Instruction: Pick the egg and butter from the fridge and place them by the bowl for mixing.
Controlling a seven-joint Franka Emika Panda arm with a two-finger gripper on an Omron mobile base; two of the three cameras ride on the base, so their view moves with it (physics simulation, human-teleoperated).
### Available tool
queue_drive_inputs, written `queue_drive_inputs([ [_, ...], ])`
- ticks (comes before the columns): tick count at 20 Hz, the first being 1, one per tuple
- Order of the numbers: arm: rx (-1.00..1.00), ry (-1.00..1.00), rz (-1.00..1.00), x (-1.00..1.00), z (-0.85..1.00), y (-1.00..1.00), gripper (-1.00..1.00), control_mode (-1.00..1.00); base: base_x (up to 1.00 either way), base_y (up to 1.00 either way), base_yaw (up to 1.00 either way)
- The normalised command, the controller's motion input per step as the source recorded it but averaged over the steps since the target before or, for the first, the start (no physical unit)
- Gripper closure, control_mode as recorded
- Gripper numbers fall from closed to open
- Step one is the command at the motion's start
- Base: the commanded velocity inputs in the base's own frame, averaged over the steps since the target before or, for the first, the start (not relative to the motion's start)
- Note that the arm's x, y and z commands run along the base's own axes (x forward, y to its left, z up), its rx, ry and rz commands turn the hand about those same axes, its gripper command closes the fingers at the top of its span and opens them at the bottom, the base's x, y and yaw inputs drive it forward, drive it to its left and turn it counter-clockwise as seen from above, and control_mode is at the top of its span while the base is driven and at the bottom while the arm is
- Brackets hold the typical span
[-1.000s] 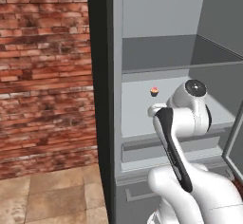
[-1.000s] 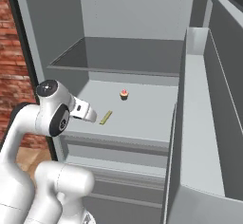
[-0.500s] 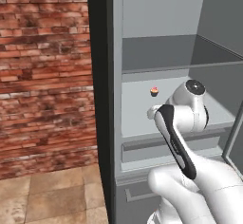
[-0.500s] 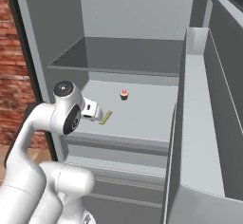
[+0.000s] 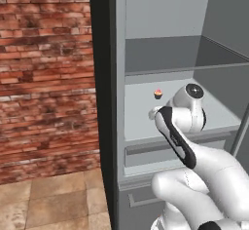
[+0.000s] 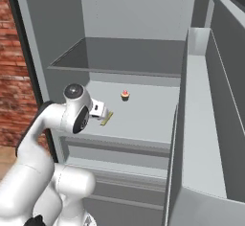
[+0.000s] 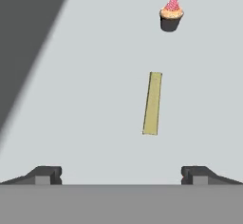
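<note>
My fingers (image 7: 121, 174) are spread wide, holding nothing, above the butter (image 7: 152, 103) near the fridge (image 6: 62, 67) shelf's front edge. The stick lies thin and flat, so I judge a shallow descent could close over it or skid it toward the cupcake (image 7: 171, 15).

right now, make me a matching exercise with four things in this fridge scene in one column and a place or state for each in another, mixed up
Things:
1. thin pale-yellow rectangular butter stick
2. small cupcake with pink top
3. two-finger gripper
4. tall grey fridge

Places or states:
A. open, nothing between the fingertips
B. lying flat on the middle shelf, just ahead of the gripper
C. door swung open, upper shelf bare
D. standing upright farther back on the same shelf

Right pairs: 1-B, 2-D, 3-A, 4-C
</note>
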Motion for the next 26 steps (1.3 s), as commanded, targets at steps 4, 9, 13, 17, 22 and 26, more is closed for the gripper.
queue_drive_inputs([
  [4, 0.00, 0.06, 0.00, 0.53, -0.05, -0.15, -1.00, -1.00, 0.00, 0.00, 0.00],
  [9, 0.00, 0.07, 0.00, 0.48, -0.12, -0.17, -1.00, -1.00, 0.00, 0.00, 0.00],
  [13, 0.00, 0.03, 0.00, 0.26, -0.27, -0.09, -1.00, -1.00, 0.00, 0.00, 0.00],
  [17, 0.00, 0.00, 0.00, 0.07, -0.43, -0.09, -1.00, -1.00, 0.00, 0.00, 0.00],
  [22, -0.02, 0.00, 0.00, 0.11, -0.51, -0.07, -1.00, -1.00, 0.00, 0.00, 0.00],
  [26, 0.00, 0.00, 0.00, 0.25, -0.31, 0.00, -1.00, -1.00, 0.00, 0.00, 0.00],
])
